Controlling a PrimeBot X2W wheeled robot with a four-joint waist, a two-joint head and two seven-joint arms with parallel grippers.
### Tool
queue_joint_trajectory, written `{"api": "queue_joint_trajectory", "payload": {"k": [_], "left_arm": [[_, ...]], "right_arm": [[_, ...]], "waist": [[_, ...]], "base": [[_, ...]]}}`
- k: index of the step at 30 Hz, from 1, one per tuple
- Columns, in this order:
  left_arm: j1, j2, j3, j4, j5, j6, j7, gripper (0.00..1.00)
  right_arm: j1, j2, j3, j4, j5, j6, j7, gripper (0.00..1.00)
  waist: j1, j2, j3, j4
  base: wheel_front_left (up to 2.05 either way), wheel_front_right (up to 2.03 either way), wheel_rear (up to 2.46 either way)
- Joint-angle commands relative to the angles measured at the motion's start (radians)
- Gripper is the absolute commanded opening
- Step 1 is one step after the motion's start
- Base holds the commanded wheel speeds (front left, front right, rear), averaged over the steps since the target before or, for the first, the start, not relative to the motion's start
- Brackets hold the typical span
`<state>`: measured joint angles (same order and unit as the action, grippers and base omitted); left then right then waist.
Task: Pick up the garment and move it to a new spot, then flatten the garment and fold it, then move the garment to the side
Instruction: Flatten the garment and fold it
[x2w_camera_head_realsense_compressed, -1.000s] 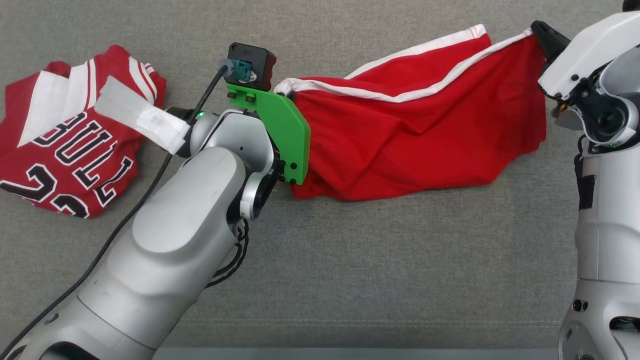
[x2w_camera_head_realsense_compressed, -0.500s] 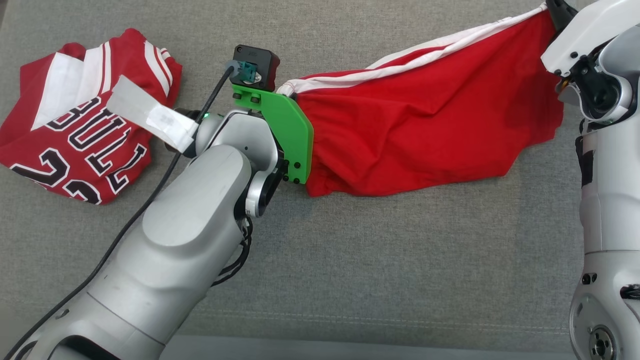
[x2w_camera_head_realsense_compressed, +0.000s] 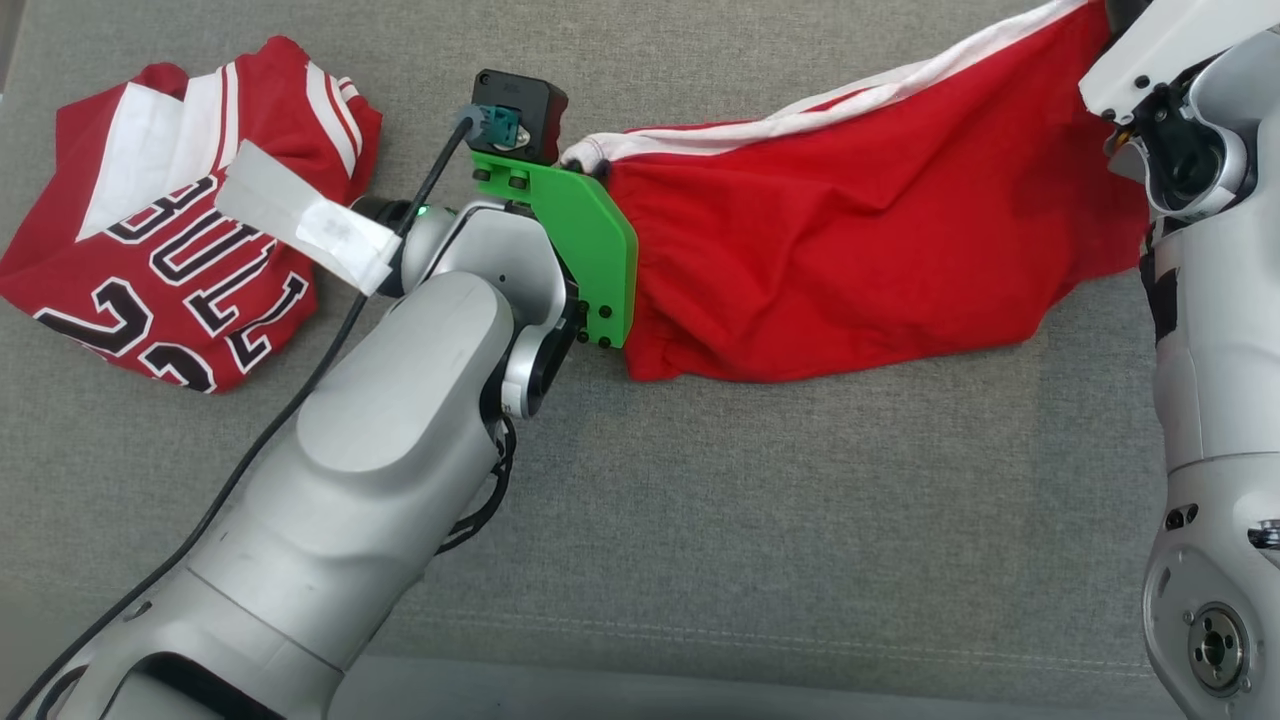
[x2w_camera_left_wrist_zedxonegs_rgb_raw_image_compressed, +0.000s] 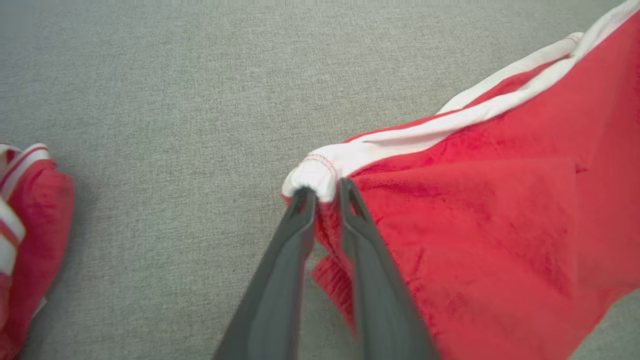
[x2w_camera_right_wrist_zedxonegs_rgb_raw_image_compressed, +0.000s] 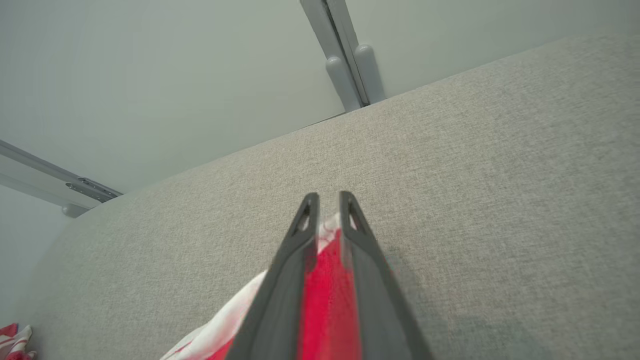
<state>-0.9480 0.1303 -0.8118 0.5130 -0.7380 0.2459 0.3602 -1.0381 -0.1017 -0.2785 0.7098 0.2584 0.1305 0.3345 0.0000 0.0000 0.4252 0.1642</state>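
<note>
— As the red shorts (x2w_camera_head_realsense_compressed: 850, 240) stretch across the grey upholstered surface (x2w_camera_head_realsense_compressed: 800, 520), which gripper has which end?

— The left gripper (x2w_camera_left_wrist_zedxonegs_rgb_raw_image_compressed: 325, 192) is clamped on the white-trimmed corner at the shorts' left end. The left wrist view shows both fingers pinching the hem. The right gripper (x2w_camera_right_wrist_zedxonegs_rgb_raw_image_compressed: 327, 200) is closed on the opposite corner, with red cloth and a sliver of white trim pressed between its fingers.

— Does the head view confirm that?

— Partly. The left arm's green bracket (x2w_camera_head_realsense_compressed: 585, 240) and black wrist camera (x2w_camera_head_realsense_compressed: 520, 100) cover that gripper's fingers. The right end of the shorts runs off the top edge behind the right arm's pale housing (x2w_camera_head_realsense_compressed: 1170, 45).

— Are the shorts clear of the surface?

— The white-striped upper edge runs taut between the two corners, climbing toward the upper right of the head view. The lower edge sags in folds, and whether it touches the upholstery is hard to tell.

— And at the far left?

— A red jersey (x2w_camera_head_realsense_compressed: 180, 260) lies crumpled, well apart from the shorts. Its black-and-white lettering is folded over and partly hidden by a strip of pale tape (x2w_camera_head_realsense_compressed: 300, 225) on the left arm's cable (x2w_camera_head_realsense_compressed: 300, 390).
</note>
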Motion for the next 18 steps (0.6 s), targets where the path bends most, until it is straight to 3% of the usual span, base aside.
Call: {"api": "queue_joint_trajectory", "payload": {"k": [1, 11, 18], "left_arm": [[-0.020, -0.005, 0.003, 0.005, 0.002, -0.007, -0.012, 1.00], [-0.024, -0.002, 0.011, 0.040, 0.011, -0.017, -0.085, 1.00], [0.024, 0.019, 0.038, 0.005, 0.014, -0.048, -0.246, 1.00]], "right_arm": [[-0.019, 0.003, -0.008, 0.013, -0.004, 0.000, -0.033, 1.00], [-0.054, -0.009, 0.071, 0.052, 0.053, 0.000, -0.163, 1.00], [-0.008, -0.038, 0.112, 0.058, 0.066, 0.000, -0.223, 1.00]], "waist": [[0.0000, 0.0000, 0.004, 0.003], [0.0000, 0.0000, -0.009, 0.007], [0.0000, 0.0000, -0.069, -0.002]], "base": [[0.00, 0.00, 0.00], [0.00, 0.00, 0.00], [0.00, 0.00, 0.00]]}}
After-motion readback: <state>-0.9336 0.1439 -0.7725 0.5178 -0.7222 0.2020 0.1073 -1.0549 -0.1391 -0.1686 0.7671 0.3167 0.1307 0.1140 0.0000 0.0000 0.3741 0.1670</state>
